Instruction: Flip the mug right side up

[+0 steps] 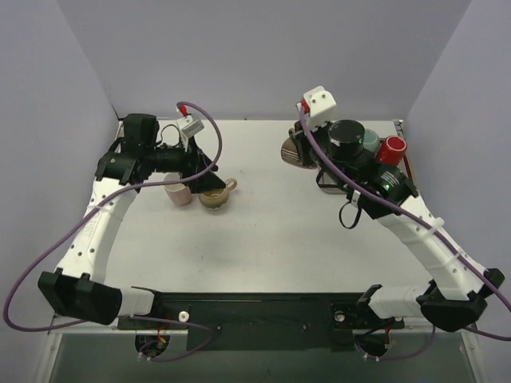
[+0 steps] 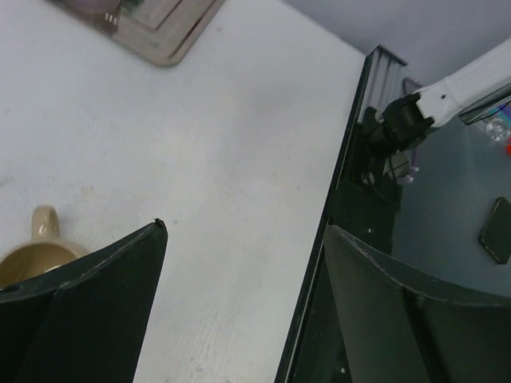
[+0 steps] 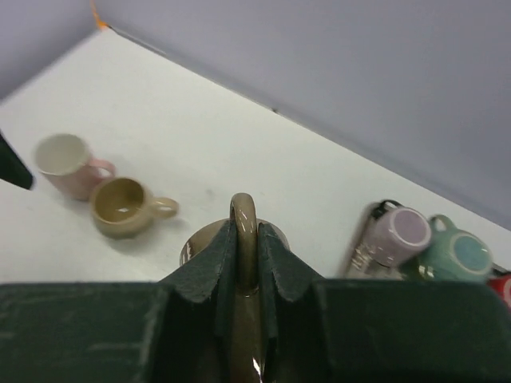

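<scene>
Half done, perhaps: right tool (image 3: 246, 235) clenches the tilted brown mug (image 1: 295, 152) by its handle; left tool (image 2: 243, 227) gapes released.

Glossy brown glaze on the mug (image 3: 194, 246) at centre frame, with a bright glint low on its handle. Matt, faintly grainy dark plastic on the right gripper (image 3: 245, 230). Further left, smooth satin ceramic: tan mug (image 3: 120, 206), pink mug (image 3: 65, 162). Underneath, matt white table (image 3: 239, 152), lightly scuffed. Lower right, shiny teal mug (image 3: 461, 254).
</scene>
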Tool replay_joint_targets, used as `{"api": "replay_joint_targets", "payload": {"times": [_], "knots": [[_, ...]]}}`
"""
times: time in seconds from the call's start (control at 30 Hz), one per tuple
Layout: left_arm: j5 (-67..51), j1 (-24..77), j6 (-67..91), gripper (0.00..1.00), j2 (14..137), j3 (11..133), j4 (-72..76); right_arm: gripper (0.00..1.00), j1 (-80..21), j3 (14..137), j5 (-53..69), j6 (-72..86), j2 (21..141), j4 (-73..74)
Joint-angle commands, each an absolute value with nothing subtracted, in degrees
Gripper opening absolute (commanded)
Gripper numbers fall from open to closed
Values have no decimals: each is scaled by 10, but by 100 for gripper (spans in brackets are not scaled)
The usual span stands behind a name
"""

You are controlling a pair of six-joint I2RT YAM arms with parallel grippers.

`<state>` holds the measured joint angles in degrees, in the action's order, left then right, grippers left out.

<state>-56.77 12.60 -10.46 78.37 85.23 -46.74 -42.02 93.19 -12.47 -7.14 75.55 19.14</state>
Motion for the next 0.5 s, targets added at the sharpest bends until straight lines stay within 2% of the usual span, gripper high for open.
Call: {"api": "replay_joint_targets", "payload": {"times": [0.0, 0.1, 0.17, 0.2, 0.27, 0.37, 0.47], "knots": [[-669, 121, -10, 91, 695, 811, -306, 0, -450, 877, -73, 50, 698, 31], [-720, 121, 148, 92, 673, 778, -174, 0, -472, 844, -28, 105, 679, -28], [-743, 127, 308, 92, 674, 742, -13, 0, -492, 825, -11, 122, 667, -68], [-740, 129, 367, 92, 678, 717, 125, 0, -498, 822, -10, 123, 664, -85], [-743, 141, 478, 92, 685, 694, 264, 0, -519, 823, -7, 124, 663, -93], [-734, 163, 496, 93, 696, 720, 268, 0, -540, 821, -4, 133, 668, -110], [-727, 181, 422, 92, 700, 749, 134, 0, -557, 817, 12, 131, 671, -129]]}}
